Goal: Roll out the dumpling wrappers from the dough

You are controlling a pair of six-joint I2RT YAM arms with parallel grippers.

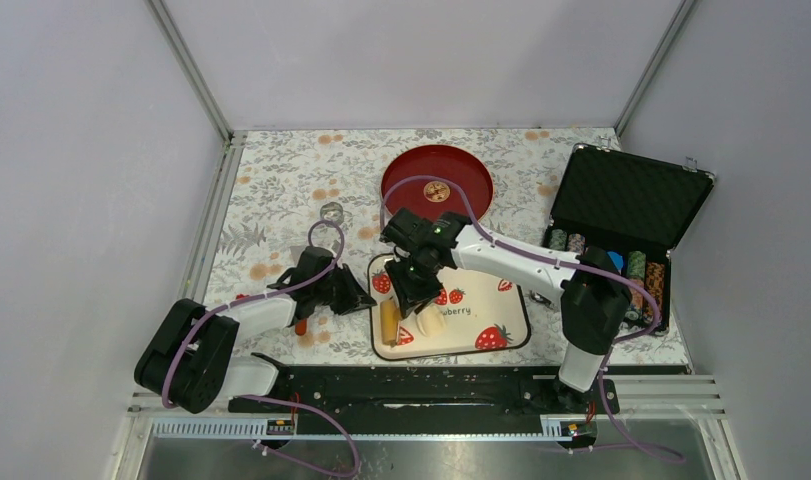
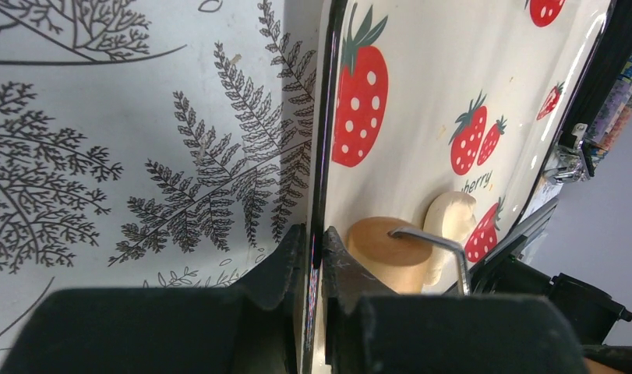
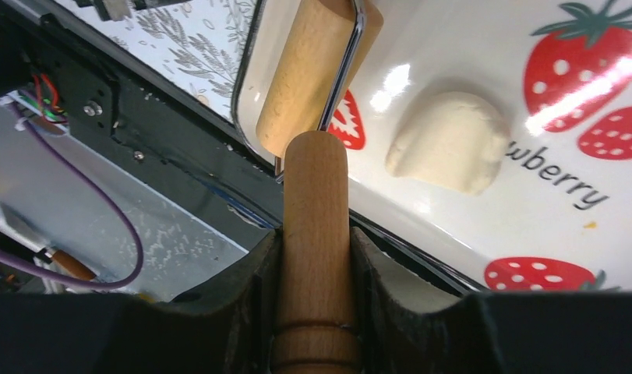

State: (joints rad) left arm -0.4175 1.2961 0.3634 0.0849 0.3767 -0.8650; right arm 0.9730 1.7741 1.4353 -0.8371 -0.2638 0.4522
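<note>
A robotics lab test cell: a white-and-black left robot arm (image 1: 256, 312) and a matching right robot arm (image 1: 511, 255), trailing purple cables (image 1: 426, 179), are bolted to a black metal rail (image 1: 411, 403) at the near edge of a fern-print-covered table (image 1: 281, 180), boxed by plain pale walls (image 1: 411, 60) and aluminium frame posts (image 1: 189, 68).

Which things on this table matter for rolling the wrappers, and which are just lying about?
In the job: dough lump on the strawberry tray; wooden roller, its handle in the right gripper; left gripper pinching the tray's rim.
Lying about: red plate, small metal ring, open case of poker chips.
</note>
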